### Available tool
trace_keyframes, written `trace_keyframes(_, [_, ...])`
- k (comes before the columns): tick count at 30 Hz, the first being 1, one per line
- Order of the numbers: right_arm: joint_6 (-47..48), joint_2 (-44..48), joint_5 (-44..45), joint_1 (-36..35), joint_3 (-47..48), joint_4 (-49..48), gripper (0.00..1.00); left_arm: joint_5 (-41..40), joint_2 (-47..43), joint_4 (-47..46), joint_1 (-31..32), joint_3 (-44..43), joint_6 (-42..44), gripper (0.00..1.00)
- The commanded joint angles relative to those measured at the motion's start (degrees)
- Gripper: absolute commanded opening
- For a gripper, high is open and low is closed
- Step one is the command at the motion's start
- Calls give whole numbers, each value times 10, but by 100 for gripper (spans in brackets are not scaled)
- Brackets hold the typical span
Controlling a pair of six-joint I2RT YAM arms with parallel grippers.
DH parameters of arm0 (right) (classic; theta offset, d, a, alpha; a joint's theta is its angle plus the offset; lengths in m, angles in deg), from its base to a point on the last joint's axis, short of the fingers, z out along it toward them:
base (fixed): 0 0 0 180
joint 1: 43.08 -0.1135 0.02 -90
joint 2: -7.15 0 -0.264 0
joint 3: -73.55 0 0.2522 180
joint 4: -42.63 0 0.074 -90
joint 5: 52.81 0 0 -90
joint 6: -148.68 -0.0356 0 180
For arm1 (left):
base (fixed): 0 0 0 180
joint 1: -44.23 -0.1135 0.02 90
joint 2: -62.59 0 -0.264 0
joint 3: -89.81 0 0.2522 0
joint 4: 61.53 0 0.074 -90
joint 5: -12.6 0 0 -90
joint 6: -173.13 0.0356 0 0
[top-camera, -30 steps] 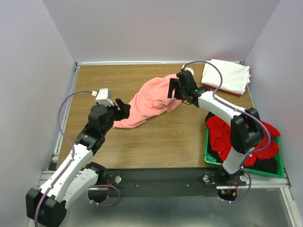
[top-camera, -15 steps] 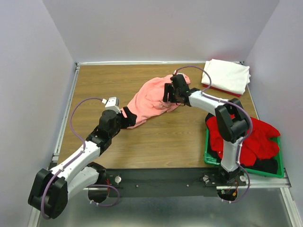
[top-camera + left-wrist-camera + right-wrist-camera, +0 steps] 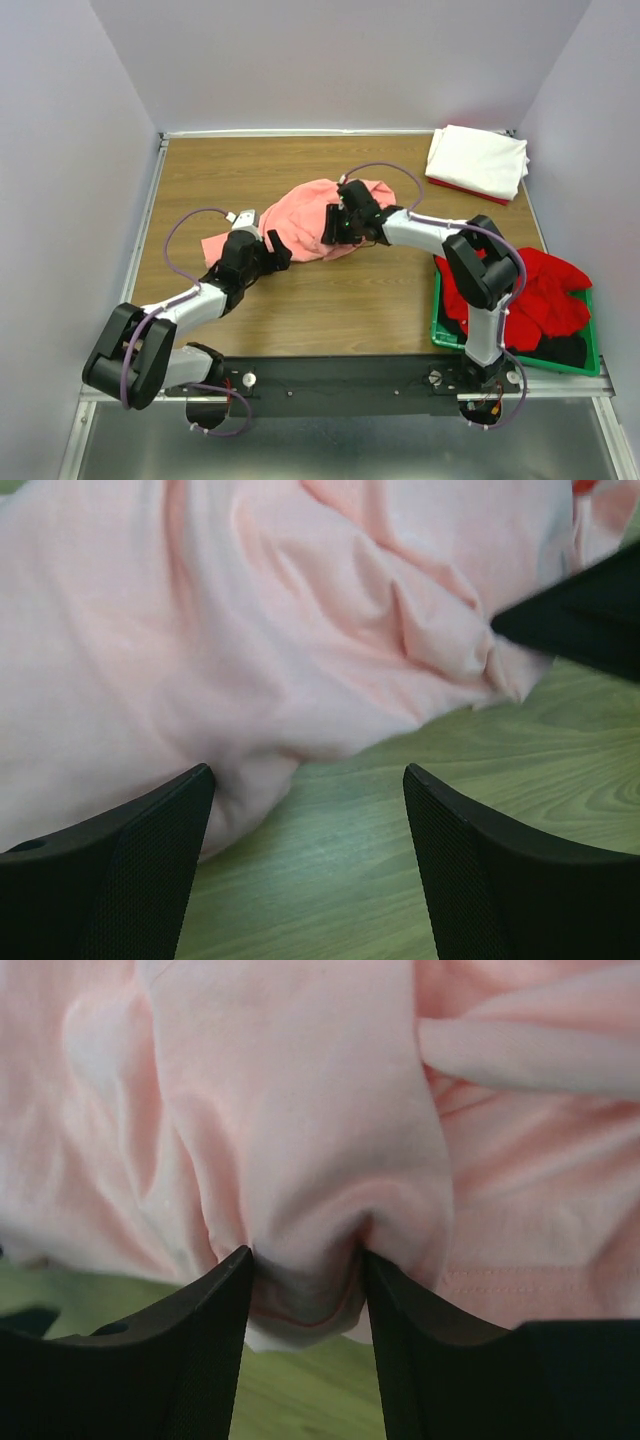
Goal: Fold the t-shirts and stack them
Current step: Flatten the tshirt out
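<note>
The right end effector (image 3: 305, 1252) pinches a fold of the salmon-pink t-shirt (image 3: 300, 212); the left end effector (image 3: 308, 772) gapes empty beside its edge. The left should catch one layer only.

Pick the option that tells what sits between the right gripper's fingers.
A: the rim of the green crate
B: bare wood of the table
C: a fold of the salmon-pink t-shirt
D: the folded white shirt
C: in the right wrist view, a bunched fold of the salmon-pink t-shirt fills the gap of the right gripper from side to side.
</note>
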Motion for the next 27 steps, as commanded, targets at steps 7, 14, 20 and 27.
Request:
trace_keyframes(7, [-71, 77, -102, -163, -34, -27, 63, 55, 59, -67, -54, -33, 27, 85])
trace_keyframes(14, [-52, 208, 61, -148, -86, 1, 88, 76, 33, -57, -60, -30, 20, 85])
trace_keyframes(20, [-55, 301, 152, -89, -160, 47, 90, 37, -91, 11, -21, -26, 33, 84])
trace_keyframes(27, [-67, 335, 156, -47, -248, 67, 86, 35, -136, 88, 55, -49, 21, 83])
